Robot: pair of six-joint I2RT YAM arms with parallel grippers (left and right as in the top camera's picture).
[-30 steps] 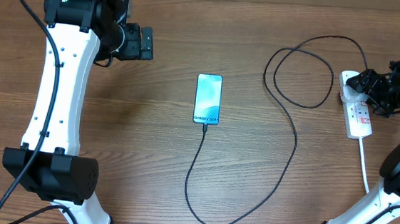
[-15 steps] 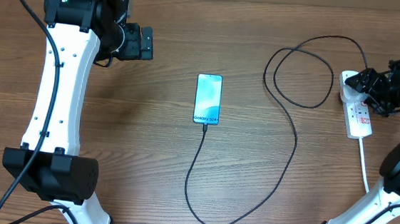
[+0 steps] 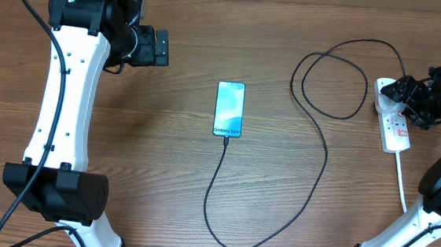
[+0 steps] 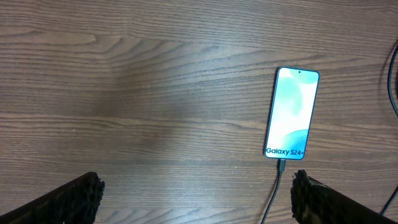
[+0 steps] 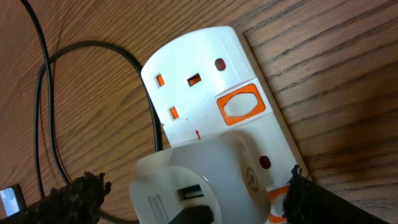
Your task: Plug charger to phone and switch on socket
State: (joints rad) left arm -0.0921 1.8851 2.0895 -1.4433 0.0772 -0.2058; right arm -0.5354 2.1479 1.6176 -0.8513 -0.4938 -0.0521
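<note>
Overhead, we see left fingers (image 3: pixel 161 48) apart at upper left, right fingers (image 5: pixel 320 199) apart astride the socket (image 3: pixel 396 131), charger (image 3: pixel 326 148) meeting phone (image 3: pixel 230 107).

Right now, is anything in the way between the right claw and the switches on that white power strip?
Nothing visible is. The right gripper hangs open above the socket. The orange switch by the empty outlet is uncovered; the white plug sits beside it, not over it. The charger cable runs along the other side.
</note>
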